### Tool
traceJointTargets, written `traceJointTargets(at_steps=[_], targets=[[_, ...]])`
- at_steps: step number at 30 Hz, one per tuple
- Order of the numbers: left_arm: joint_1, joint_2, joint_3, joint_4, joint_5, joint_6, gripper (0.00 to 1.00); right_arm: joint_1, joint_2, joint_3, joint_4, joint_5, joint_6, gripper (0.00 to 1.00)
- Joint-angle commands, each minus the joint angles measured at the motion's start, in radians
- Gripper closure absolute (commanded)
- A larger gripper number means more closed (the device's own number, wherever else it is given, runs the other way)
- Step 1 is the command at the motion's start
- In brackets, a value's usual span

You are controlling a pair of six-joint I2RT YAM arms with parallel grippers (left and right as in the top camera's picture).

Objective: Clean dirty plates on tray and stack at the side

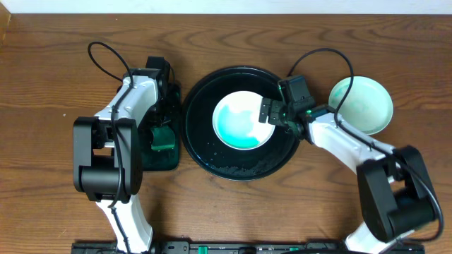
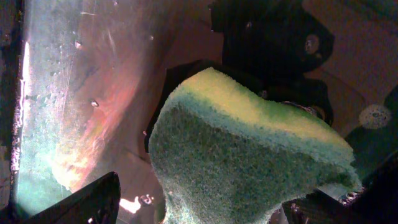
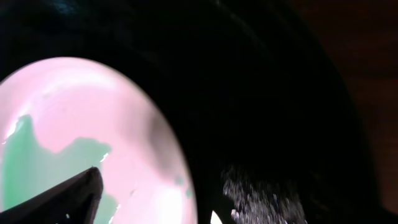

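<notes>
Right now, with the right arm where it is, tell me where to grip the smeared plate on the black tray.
Pinch the raised rim of the plate on the edge nearest the right gripper, coming from the right side of the tray. It lies flat and shallow, so only the rim gives a lip; its centre is smeared teal.

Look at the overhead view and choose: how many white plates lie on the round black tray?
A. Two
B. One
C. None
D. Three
B: only one teal-smeared plate lies on the black tray, while the second plate sits on the tabletop to the tray's right.
</notes>
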State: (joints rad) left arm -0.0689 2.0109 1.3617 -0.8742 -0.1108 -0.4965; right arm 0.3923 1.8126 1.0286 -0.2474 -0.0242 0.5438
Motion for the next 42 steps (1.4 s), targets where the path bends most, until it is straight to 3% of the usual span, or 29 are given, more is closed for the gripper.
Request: traceJointTargets(at_steps=[1, 11, 16, 18, 20, 21, 33, 42], targets=[[0.001, 0.003, -0.008, -0.003, -0.005, 0.005, 0.18, -0.02, 0.056, -0.004, 0.041, -0.111, -0.004, 0.1], [0.001, 0.003, -0.008, -0.003, -0.005, 0.005, 0.18, -0.001, 0.09, -0.004, 0.139, -0.214, -0.008, 0.36], [0.001, 0.003, -0.008, -0.003, -0.005, 0.005, 0.18, 0.007, 0.11, -0.004, 0.14, -0.212, 0.012, 0.67], [0.001, 0.003, -0.008, -0.003, -0.005, 0.005, 0.18, 0.006, 0.121, -0.004, 0.14, -0.212, 0.034, 0.73], [0.001, 0.003, -0.008, -0.003, -0.005, 0.005, 0.18, 0.006, 0.137, -0.004, 0.143, -0.209, 0.042, 0.96], [0.001, 0.003, -0.008, -0.003, -0.005, 0.005, 0.18, 0.006, 0.142, -0.004, 0.143, -0.208, 0.047, 0.99], [0.001, 0.003, -0.008, -0.003, -0.005, 0.005, 0.18, 0.009, 0.107, -0.004, 0.11, -0.138, -0.011, 0.99], [0.001, 0.003, -0.008, -0.003, -0.005, 0.005, 0.18, 0.085, -0.087, -0.004, -0.013, 0.144, -0.154, 0.99]])
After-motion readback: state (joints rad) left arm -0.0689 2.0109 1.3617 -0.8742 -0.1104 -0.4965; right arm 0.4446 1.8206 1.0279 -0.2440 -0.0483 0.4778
